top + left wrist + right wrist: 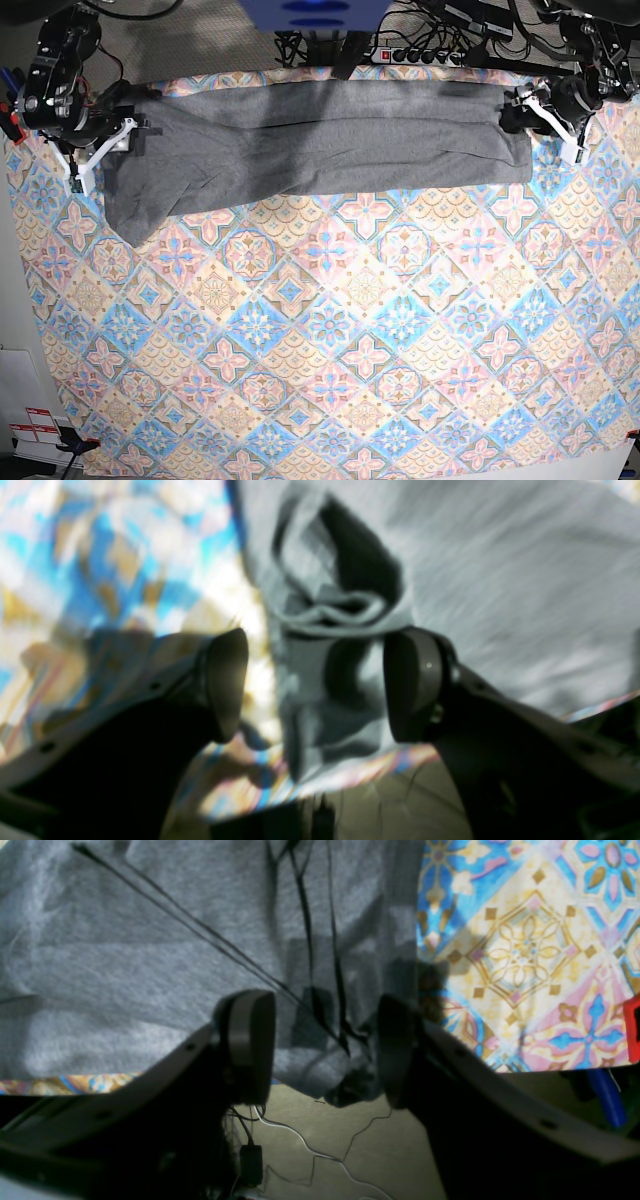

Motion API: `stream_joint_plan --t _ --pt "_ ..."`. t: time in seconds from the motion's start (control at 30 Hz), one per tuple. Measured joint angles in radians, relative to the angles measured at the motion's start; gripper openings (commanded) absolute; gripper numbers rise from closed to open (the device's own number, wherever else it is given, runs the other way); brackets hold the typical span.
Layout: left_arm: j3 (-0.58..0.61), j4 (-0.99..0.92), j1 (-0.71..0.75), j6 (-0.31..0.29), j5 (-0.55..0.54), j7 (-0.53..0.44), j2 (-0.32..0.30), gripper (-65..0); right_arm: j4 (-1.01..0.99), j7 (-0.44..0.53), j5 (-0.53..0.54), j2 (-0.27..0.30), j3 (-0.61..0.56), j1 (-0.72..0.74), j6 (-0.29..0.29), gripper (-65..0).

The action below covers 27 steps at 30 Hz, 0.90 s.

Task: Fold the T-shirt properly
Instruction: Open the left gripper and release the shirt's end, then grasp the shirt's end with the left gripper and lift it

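The grey T-shirt lies stretched in a long band along the table's far edge. In the base view my left gripper is at its right end and my right gripper at its left end. In the left wrist view the T-shirt fills the upper right, and a bunched fold sits between the wide-apart fingers of the left gripper, which is open. In the right wrist view the T-shirt drops a corner over the table edge between the right gripper's parted fingers, unpinched.
The colourful tile-patterned tablecloth covers the whole table in front of the shirt. Beyond the far edge are a power strip and floor cables. A red object sits at the cloth's edge, right of the right gripper.
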Motion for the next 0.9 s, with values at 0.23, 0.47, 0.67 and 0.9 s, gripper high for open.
stream_joint_plan --t 0.23,0.47,0.67,0.9 --pt "0.045 -0.096 -0.056 -0.01 0.005 -0.098 0.007 -23.9 0.0 0.0 -0.003 0.0 0.0 -0.005 0.0 -32.4" --pt "0.156 -0.097 -0.053 0.008 0.003 -0.159 -0.002 -50.0 0.0 -0.002 -0.001 0.0 0.0 -0.005 0.0 -32.6" --pt "0.171 -0.1 -0.053 0.003 0.014 -0.157 0.006 -65.0 0.0 -0.003 0.0 0.0 0.0 -0.005 0.0 -32.7" --pt "0.169 -0.1 -0.056 -0.003 0.039 -0.163 0.007 -65.0 0.0 -0.002 0.0 0.001 0.0 -0.005 0.0 -32.7"
